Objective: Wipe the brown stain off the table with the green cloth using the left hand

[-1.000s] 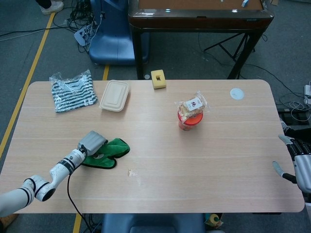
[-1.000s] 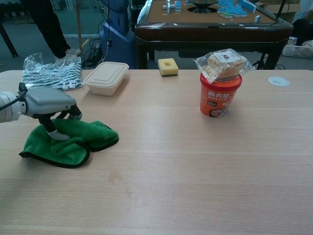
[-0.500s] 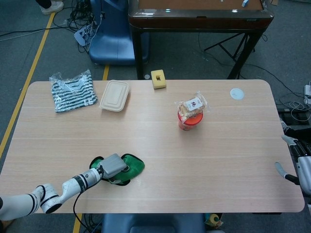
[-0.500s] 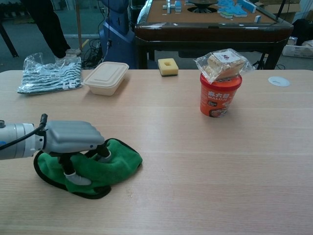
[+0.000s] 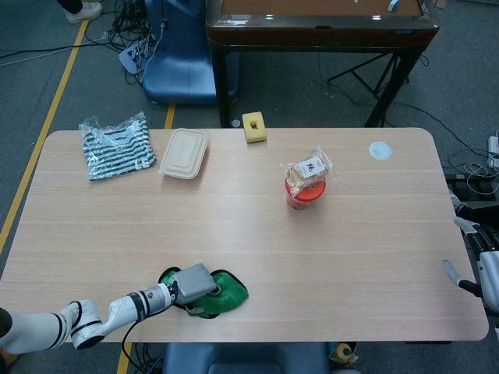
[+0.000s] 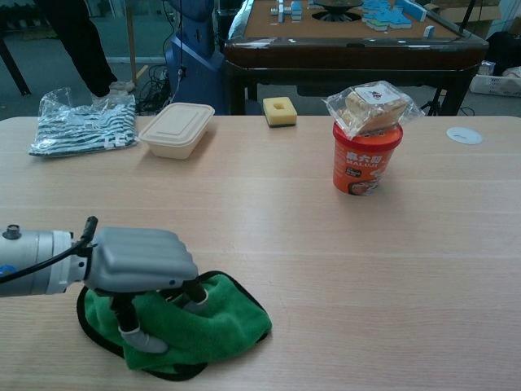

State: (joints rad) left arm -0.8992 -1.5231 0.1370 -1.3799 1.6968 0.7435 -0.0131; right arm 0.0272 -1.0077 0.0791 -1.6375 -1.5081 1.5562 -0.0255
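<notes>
Your left robot hand [image 6: 142,261] presses down on the crumpled green microfibre cloth [image 6: 203,326], fingers curled into the folds and holding it against the pale wood-grain surface [image 5: 257,234] near the front edge, left of centre. No brown stain shows in either view; it is probably under the cloth, so you look mid-wipe. Next: keep downward pressure, drag the cloth clear, check the wood underneath. Your right robot hand [image 5: 482,269] sits off the right edge, only partly in view; its fingers are spread apart. The red instant-noodle cup with a wrapped snack on top [image 6: 358,151] stands well apart.
</notes>
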